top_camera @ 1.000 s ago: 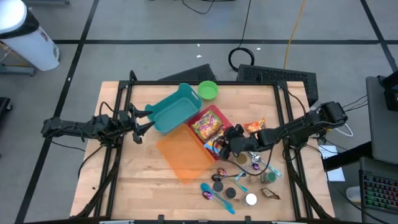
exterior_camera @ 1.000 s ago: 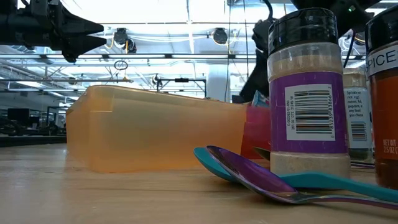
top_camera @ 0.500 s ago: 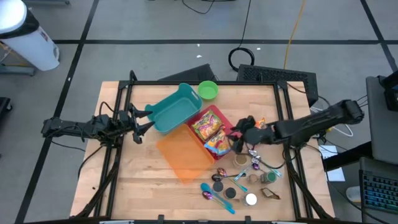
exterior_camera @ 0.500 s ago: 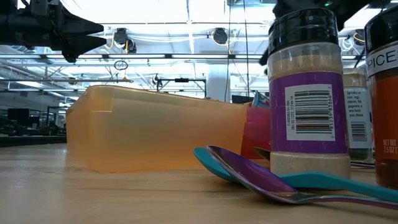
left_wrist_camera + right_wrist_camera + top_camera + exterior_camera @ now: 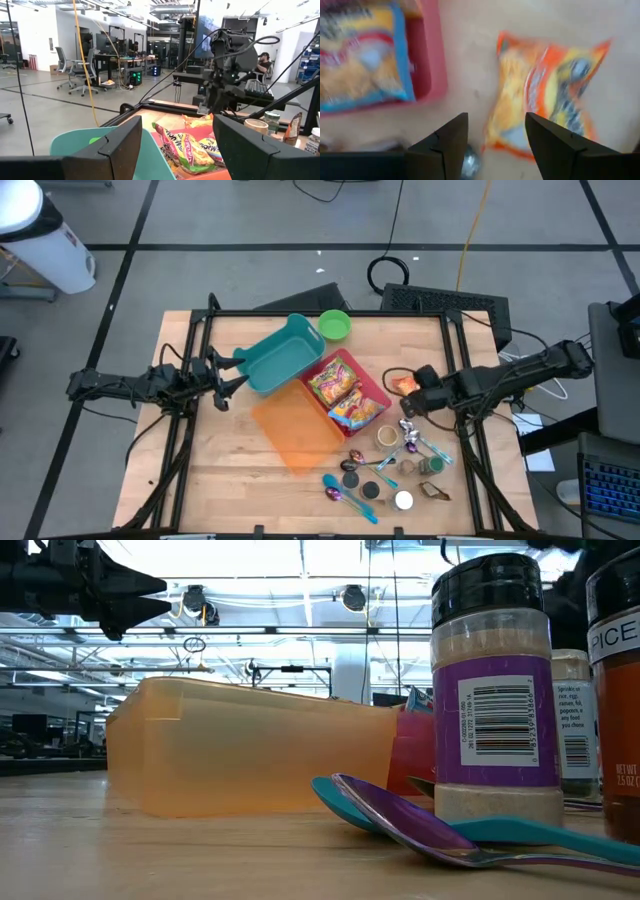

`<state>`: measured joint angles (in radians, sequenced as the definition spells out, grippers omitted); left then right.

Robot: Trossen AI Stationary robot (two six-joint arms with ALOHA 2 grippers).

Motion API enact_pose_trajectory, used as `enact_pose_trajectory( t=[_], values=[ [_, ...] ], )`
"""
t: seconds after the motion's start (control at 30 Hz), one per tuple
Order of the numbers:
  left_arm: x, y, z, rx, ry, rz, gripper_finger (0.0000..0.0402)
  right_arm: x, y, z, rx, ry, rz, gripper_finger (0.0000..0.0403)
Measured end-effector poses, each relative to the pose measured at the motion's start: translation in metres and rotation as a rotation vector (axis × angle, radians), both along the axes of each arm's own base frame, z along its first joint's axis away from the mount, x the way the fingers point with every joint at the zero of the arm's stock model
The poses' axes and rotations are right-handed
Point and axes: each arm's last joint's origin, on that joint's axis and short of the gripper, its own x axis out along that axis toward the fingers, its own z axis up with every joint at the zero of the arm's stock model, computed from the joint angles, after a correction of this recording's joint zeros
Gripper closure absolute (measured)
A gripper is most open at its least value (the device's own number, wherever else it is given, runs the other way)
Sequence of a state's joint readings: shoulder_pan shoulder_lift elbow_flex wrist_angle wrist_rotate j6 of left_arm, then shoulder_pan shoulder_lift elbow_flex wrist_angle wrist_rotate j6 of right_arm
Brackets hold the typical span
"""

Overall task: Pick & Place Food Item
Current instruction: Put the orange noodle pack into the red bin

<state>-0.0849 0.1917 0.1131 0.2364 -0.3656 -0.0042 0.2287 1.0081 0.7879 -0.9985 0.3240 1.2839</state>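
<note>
The right end effector [image 5: 412, 406] hovers parted and empty over the crinkly orange snack packet [image 5: 545, 95] lying on the wooden worktop [image 5: 230, 470] beside the red plastic tray [image 5: 372, 383] — closing off-centre, it could skid away.

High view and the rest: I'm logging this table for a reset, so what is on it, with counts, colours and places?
Red tray: one, table centre, holding snack packets.
Snack packets in tray: at least two, yellow and multicoloured.
Orange snack packet: one, on the wood right of the red tray.
Teal bin: one, behind-left of the tray.
Green bowl: one, far edge.
Orange translucent bin: one, near side of the tray.
Spoons: several, teal and purple, near edge.
Spice jars: several, near right.
Left claw: open, left of the teal bin.
Right claw: open, over the orange snack packet.
</note>
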Motion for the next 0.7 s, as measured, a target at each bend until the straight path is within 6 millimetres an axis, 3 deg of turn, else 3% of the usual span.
enact_pose_trajectory(
  t=[0.17,0.3,0.47,0.7],
  values=[
    [0.0,0.0,0.0,0.0,0.0,0.0,0.0149,0.002,0.007,-0.02,0.213,-0.008,0.049,0.0227],
    [0.0,0.0,0.0,0.0,0.0,0.0,0.0149,-0.007,0.008,-0.041,0.324,0.071,0.005,0.0239],
    [0.0,0.0,0.0,0.0,-0.001,0.0,0.0149,-0.021,0.004,-0.057,0.322,0.175,-0.128,0.0256],
    [0.0,0.0,0.0,0.0,0.0,0.0,0.0149,-0.026,-0.008,-0.058,0.205,0.189,-0.251,0.0278]
  ],
)
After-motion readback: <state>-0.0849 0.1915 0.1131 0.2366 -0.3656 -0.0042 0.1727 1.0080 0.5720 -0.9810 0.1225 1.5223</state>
